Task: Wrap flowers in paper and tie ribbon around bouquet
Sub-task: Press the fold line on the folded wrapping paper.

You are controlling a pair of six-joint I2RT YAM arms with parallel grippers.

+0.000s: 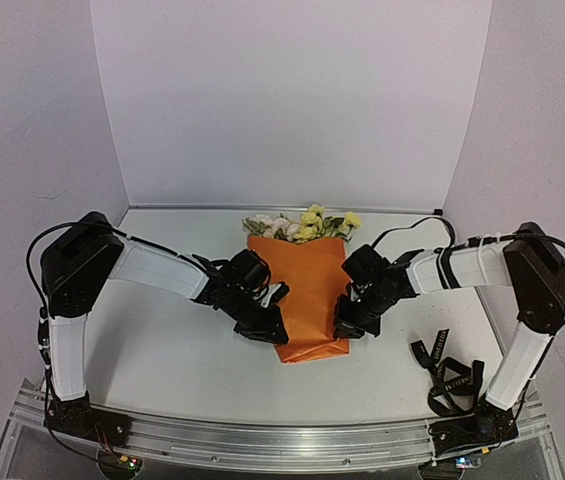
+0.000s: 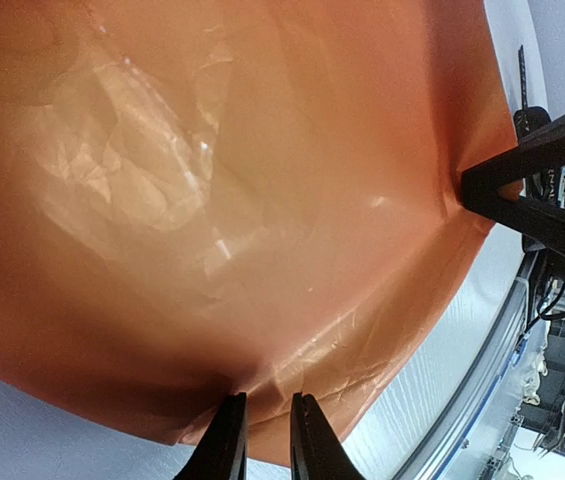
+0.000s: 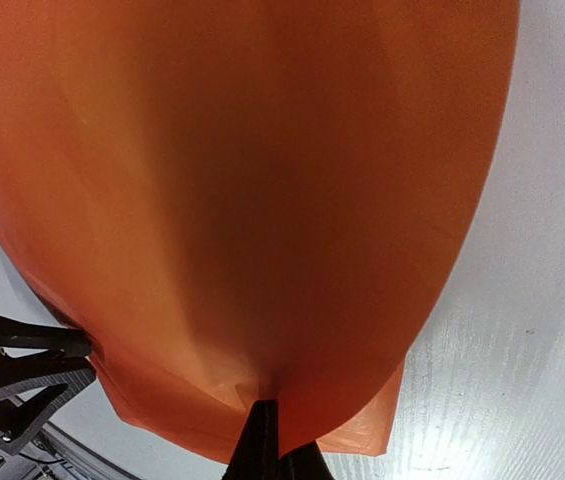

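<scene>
paper (image 1: 302,290) is held between the two: left gripper (image 2: 262,445) nearly closed on its edge, right gripper (image 3: 280,450) clamped fully on it. flowers (image 1: 307,225) are seen just beyond both; ribbon (image 1: 447,375) is seen to the right of right gripper, apart.

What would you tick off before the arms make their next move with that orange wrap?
1. Left tool pinches the paper at its edge: ok.
2. Right tool shut on the opposite edge: ok.
3. Flowers poke out of the top: ok.
4. Ribbon tied round the wrap: not ok; it lies loose on the table by the right arm's base.
5. Stems covered inside: cannot tell.
</scene>
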